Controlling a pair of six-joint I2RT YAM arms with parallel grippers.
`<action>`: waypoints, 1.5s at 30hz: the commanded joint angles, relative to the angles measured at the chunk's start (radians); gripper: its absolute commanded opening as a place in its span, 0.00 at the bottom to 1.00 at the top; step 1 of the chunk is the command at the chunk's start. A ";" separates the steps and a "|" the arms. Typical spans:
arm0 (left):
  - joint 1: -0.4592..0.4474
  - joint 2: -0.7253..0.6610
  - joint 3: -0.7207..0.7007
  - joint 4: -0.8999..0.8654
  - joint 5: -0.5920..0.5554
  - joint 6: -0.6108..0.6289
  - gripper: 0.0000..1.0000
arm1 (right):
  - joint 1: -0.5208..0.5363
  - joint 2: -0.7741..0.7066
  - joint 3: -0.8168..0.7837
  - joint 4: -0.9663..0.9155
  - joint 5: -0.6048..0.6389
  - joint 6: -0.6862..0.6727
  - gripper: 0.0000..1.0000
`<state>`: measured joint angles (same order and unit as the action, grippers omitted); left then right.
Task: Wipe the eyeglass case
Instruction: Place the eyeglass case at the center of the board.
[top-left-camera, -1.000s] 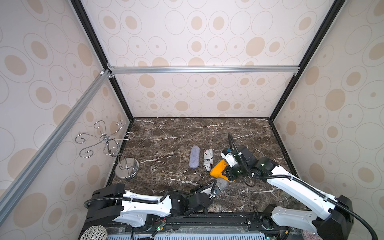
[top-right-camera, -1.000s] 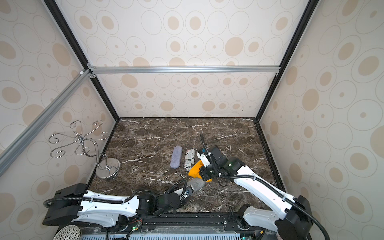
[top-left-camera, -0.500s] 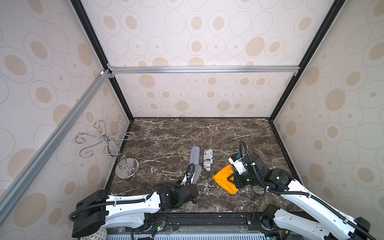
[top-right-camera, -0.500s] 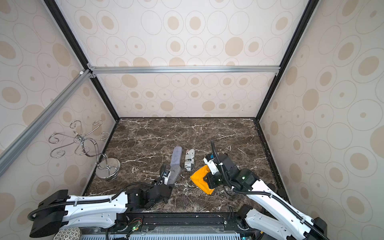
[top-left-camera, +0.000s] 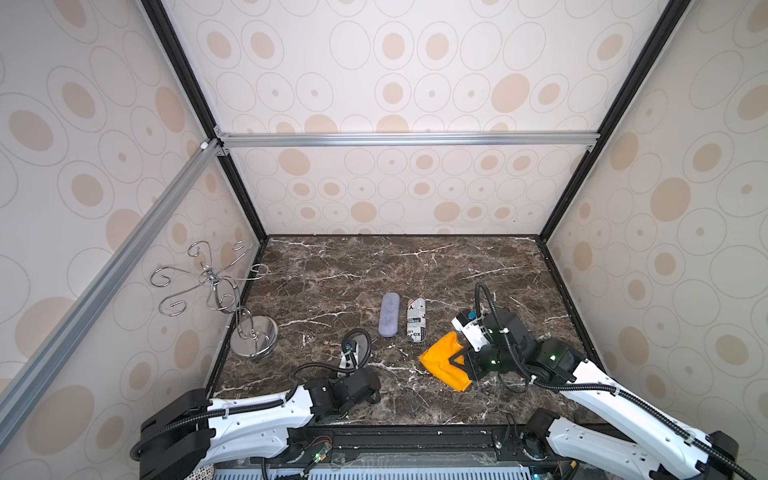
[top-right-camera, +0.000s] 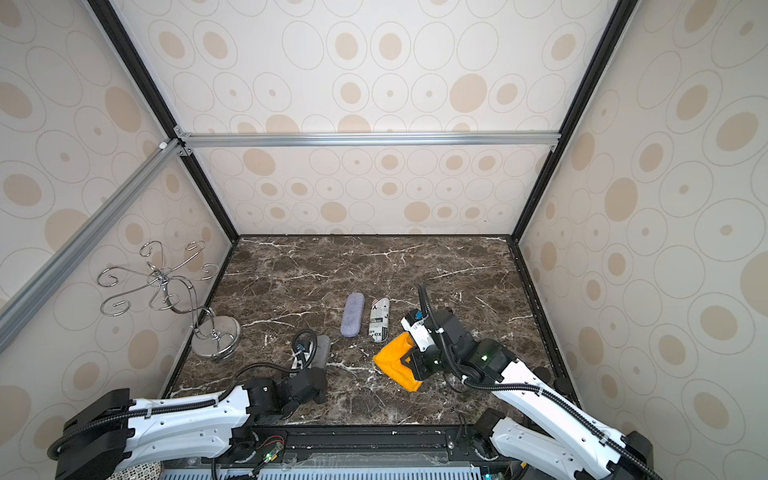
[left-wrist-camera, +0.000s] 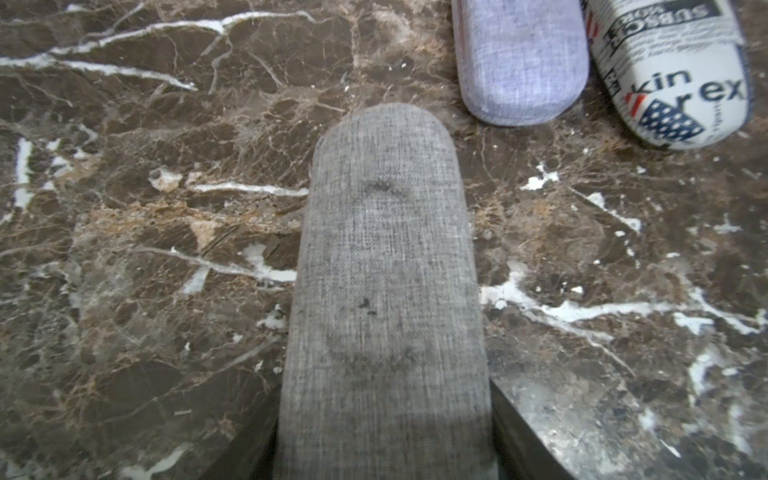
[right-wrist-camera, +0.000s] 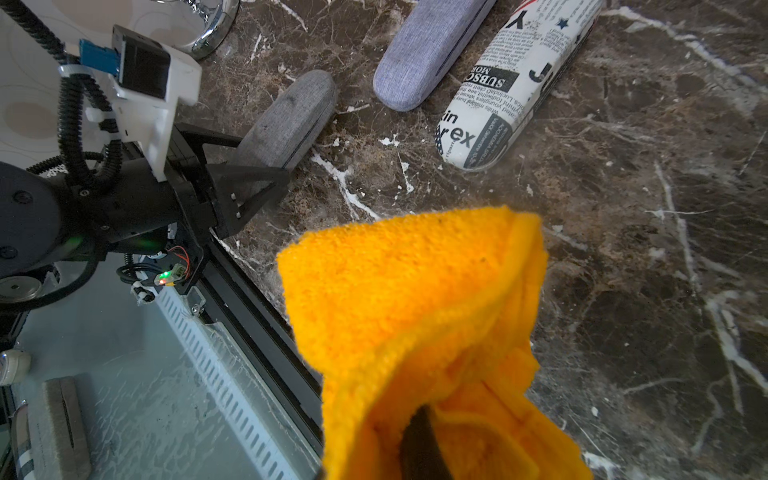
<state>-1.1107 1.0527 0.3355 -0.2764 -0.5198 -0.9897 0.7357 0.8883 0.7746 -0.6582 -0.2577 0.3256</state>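
Note:
A grey fabric eyeglass case (left-wrist-camera: 386, 270) is held by one end in my left gripper (left-wrist-camera: 384, 436), which is shut on it. It lies low over the marble at the front left of centre (top-right-camera: 322, 352). In the right wrist view the case (right-wrist-camera: 286, 120) points away from the left gripper (right-wrist-camera: 245, 162). My right gripper (top-left-camera: 457, 361) is shut on a folded orange cloth (top-left-camera: 442, 363), off to the right of the case and apart from it. The cloth (right-wrist-camera: 415, 299) hides most of the right fingers.
A lavender case (top-left-camera: 389, 313) and a newspaper-print case (top-left-camera: 416, 320) lie side by side just beyond the grey one. A chrome hook stand (top-left-camera: 253, 332) stands at the left wall. The table's front edge and rail (right-wrist-camera: 257, 316) run close below both grippers.
The grippers were together at front centre with cloth against case. The left has since carried the case leftward and down; the right has drawn back to the right with the cloth.

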 joint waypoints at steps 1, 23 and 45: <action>0.010 0.032 0.008 0.027 -0.014 -0.027 0.50 | 0.010 0.005 0.002 0.009 0.007 -0.011 0.00; -0.015 -0.023 0.026 0.086 0.387 0.019 0.77 | 0.012 -0.025 -0.037 0.020 0.011 -0.002 0.00; 0.047 0.093 0.196 0.169 0.307 0.366 0.80 | 0.013 -0.057 -0.082 0.044 0.050 0.010 0.00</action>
<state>-1.0729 1.1816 0.4938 -0.1051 -0.1856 -0.7353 0.7403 0.8528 0.7189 -0.6399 -0.2249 0.3275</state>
